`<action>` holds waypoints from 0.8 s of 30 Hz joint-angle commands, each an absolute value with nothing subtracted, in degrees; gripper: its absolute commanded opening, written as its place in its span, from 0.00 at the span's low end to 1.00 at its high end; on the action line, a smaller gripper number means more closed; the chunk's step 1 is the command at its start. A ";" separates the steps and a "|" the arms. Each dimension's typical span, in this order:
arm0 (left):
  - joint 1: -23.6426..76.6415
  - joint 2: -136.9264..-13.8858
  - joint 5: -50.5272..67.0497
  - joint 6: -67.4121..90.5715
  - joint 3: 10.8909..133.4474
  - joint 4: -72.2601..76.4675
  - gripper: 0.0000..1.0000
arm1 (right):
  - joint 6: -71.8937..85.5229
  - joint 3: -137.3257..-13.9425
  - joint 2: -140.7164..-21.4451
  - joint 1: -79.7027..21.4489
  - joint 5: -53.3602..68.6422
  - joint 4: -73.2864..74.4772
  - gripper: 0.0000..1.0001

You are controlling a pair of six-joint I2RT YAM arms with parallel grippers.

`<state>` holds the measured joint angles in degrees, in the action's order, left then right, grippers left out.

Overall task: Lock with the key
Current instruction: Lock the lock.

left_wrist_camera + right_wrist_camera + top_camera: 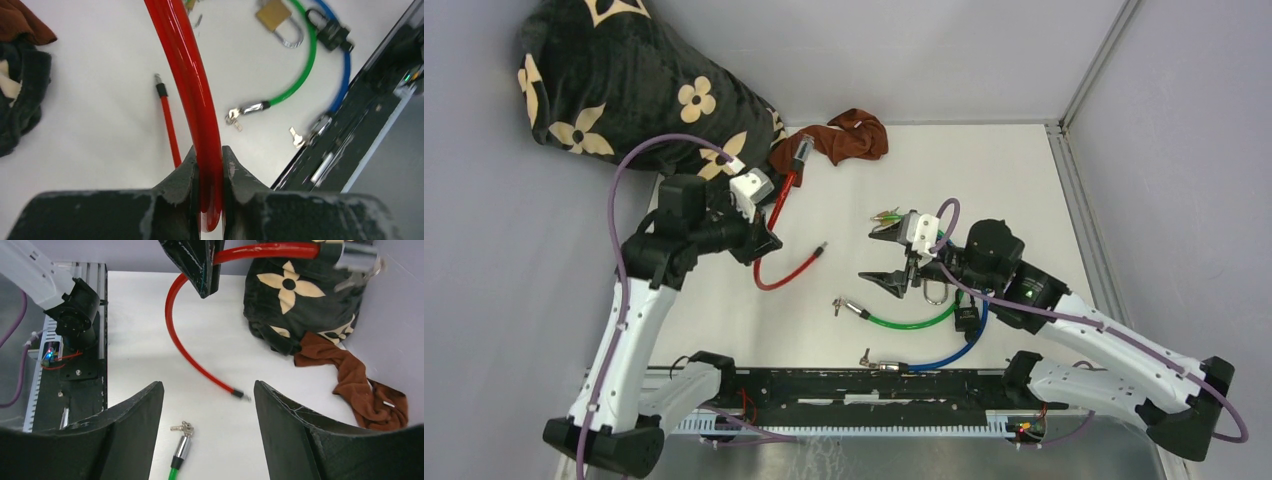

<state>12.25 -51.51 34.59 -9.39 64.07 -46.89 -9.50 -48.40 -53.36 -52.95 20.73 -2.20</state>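
Note:
My left gripper (764, 240) is shut on the red cable lock (776, 215), whose cable runs between the jaws in the left wrist view (210, 165). The lock's silver head (801, 150) points up toward the pillow. Its free pin end (823, 247) hangs loose near the table; it also shows in the right wrist view (240, 394). My right gripper (886, 256) is open and empty above the table, just right of that pin end. Below it lies the green cable's end with a small key (182, 432).
A green cable lock (914, 322) with a brass padlock (936, 290) and a blue cable lock (954, 355) with a black padlock (967, 318) lie under the right arm. A black flowered pillow (614, 80) and a brown cloth (849, 135) lie at the back.

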 commanded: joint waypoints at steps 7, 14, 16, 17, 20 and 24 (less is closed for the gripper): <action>16.19 -66.07 27.10 -50.90 87.74 -83.75 0.02 | -19.25 -67.21 -54.54 -52.60 21.71 19.18 0.72; 20.41 -62.87 25.93 -57.00 84.53 -82.05 0.02 | -20.55 -75.06 -64.08 -52.68 28.54 20.14 0.73; 20.68 -62.70 26.72 -57.10 84.24 -82.02 0.02 | -20.89 -76.06 -66.58 -52.68 30.06 19.07 0.73; 20.83 -62.57 26.69 -57.24 84.08 -81.98 0.02 | -21.33 -76.48 -67.74 -52.73 30.63 18.51 0.73; 21.03 -62.47 25.09 -57.15 83.36 -81.08 0.02 | -22.25 -79.01 -71.55 -52.71 33.23 18.73 0.73; 21.13 -62.13 25.46 -57.38 82.43 -80.32 0.02 | -23.71 -82.81 -76.64 -52.71 34.07 20.83 0.74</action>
